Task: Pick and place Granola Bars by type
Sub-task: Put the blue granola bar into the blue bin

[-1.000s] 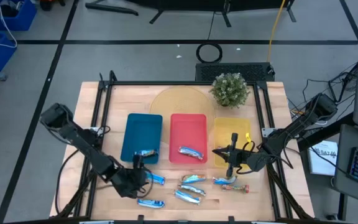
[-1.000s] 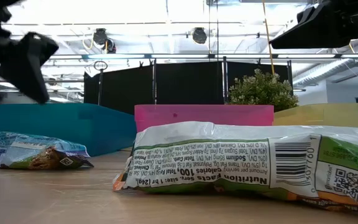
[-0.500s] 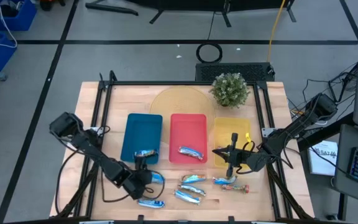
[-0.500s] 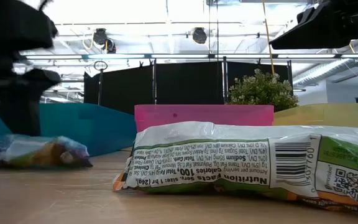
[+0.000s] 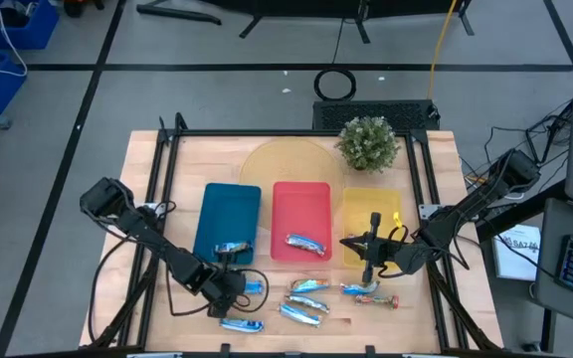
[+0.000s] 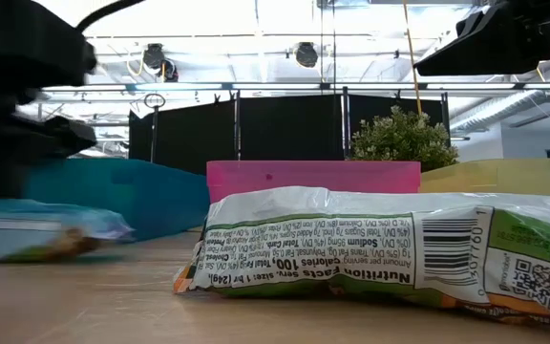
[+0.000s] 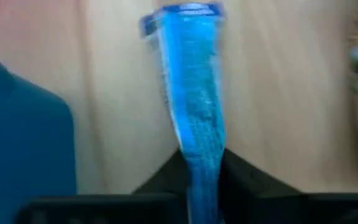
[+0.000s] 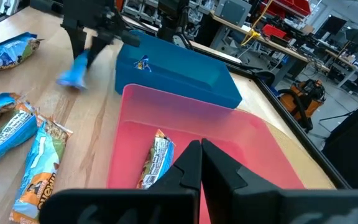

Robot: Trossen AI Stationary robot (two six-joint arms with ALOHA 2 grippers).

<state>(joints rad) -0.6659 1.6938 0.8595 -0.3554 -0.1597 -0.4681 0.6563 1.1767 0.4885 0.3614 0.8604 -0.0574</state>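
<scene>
Lower centre of the high view, six shiny wrapped granola bars (image 5: 308, 298) lie unsorted on the wooden desk (image 5: 436, 310). Left of them, the left end effector (image 5: 235, 288) is clenched on a blue bar (image 7: 192, 124). Farther up, the blue rectangular tray (image 5: 227, 217) and red tray (image 5: 301, 207) hold one bar each; the right end effector (image 5: 372, 251), fingers pressed together, waits at the yellow tray (image 5: 369, 207).

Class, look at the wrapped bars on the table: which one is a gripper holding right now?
The blue bar just in front of the blue tray. The left gripper is pinching its end, as the left wrist view shows; every other bar lies untouched.
</scene>
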